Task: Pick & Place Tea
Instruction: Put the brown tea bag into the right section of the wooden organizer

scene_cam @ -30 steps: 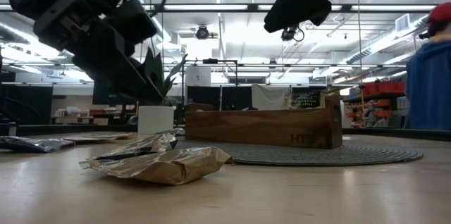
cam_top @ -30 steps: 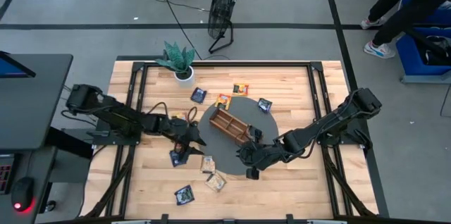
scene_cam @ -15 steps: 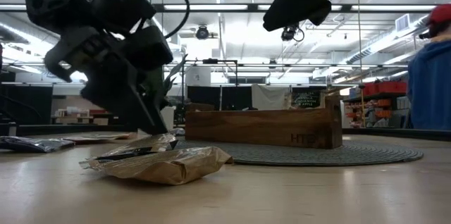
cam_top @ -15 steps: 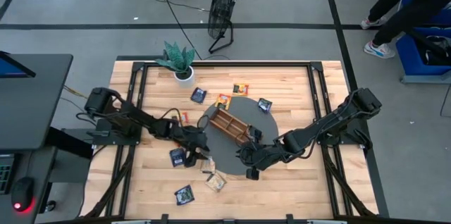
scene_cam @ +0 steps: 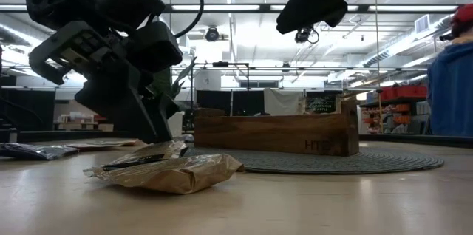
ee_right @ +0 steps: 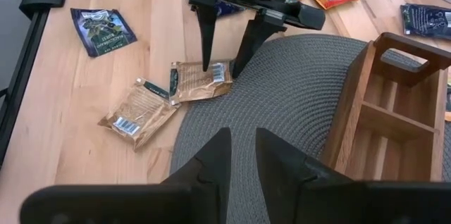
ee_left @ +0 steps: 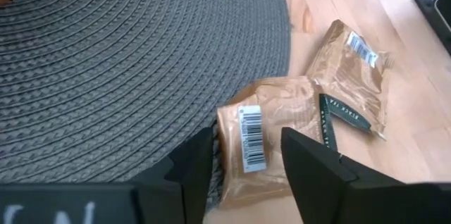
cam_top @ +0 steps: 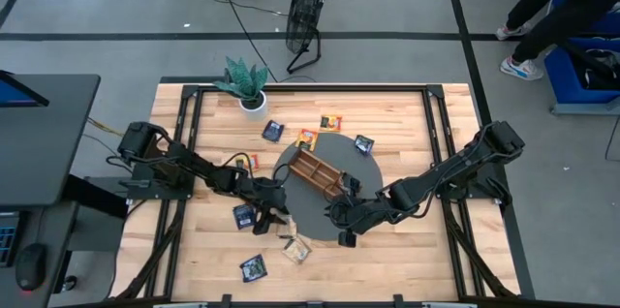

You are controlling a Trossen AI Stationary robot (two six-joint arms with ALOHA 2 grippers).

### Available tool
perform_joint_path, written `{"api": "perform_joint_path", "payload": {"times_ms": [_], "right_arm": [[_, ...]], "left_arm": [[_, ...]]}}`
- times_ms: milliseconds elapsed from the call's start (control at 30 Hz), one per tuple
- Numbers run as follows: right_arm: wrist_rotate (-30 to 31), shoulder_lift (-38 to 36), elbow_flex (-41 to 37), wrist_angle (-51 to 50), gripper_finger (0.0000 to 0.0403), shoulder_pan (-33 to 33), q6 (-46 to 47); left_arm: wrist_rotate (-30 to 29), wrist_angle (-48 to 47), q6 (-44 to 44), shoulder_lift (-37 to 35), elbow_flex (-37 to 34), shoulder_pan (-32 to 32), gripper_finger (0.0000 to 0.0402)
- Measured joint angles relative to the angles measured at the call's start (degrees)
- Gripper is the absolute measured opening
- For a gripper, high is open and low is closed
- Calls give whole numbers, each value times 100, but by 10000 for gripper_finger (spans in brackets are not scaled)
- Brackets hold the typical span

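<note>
Since a second ago, left gripper (ee_right: 220,65) has come down with fingers apart astride a beige tea sachet (ee_left: 264,136) at the round grey mat's (cam_top: 312,213) edge, while right gripper (cam_top: 339,219) hovers narrowly parted.

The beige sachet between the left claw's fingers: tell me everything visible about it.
The beige sachet is a small, flat, crinkled packet of shiny tan foil with a white barcode label. It lies flat at the edge of the grey woven mat, partly on the wooden table. A second beige sachet with a dark strip lies right beside it. The left claw straddles it, fingers open and pointing down on either side, not yet closed on it.
</note>
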Motion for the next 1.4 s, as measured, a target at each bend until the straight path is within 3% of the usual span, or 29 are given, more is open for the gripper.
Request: {"api": "perform_joint_path", "payload": {"times_ms": [267, 500, 933, 1233, 1400], "right_arm": [[0, 0, 0, -2, 75, 0, -2], [2, 0, 0, -4, 75, 0, -2], [4, 0, 0, 126, 75, 10, 24], [1015, 0, -120, 411, 75, 458, -285], [1273, 2, -192, 445, 75, 524, -41]], "left_arm": [[-126, -3, 74, 0, 0, 0, 105], [-128, 0, 244, 0, 0, 0, 13], [-190, 72, 676, -159, 143, -16, 2], [-1663, 92, 1601, -898, 174, -276, 1], [-2521, 233, 2037, -1201, 170, -379, 1]]}}
